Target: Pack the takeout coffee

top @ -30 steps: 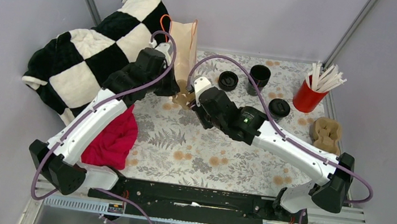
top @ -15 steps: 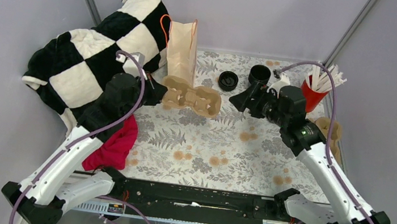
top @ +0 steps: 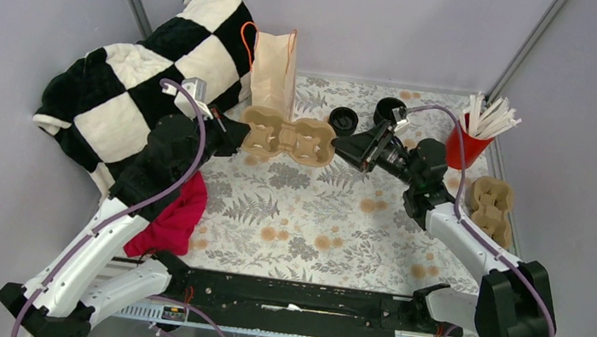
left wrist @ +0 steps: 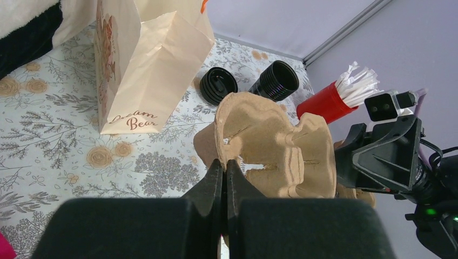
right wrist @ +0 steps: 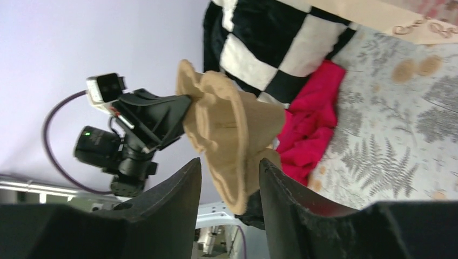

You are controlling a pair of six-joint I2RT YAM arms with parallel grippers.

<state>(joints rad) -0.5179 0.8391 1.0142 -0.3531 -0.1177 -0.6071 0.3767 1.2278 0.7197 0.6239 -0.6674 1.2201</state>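
Left claw (top: 234,137) of mine, seen from above, is pressed together on one end of the cardboard cup carrier (top: 286,137), held off the table. My right claw (top: 340,150) stands spread at the carrier's other end. Beyond the left claw stands the paper bag (top: 276,67). Beyond the right claw are the black lids (top: 343,121) and the lidless black cups (top: 388,109). The takeout coffee does not show in this view, so I cannot tell where it stands.

From my left wrist, the left claw's (left wrist: 224,162) fingers pinch the carrier's (left wrist: 270,145) rim. The bag (left wrist: 146,70) stands ahead and to the left, and the lids (left wrist: 219,85) and cups (left wrist: 276,81) lie past the carrier. The lidded cup is not in sight.

From my right wrist, the right claw (right wrist: 229,162) is spread, the carrier's (right wrist: 232,118) end between its fingers. I cannot tell whether they touch it. My left claw (right wrist: 183,102) grips the far end.
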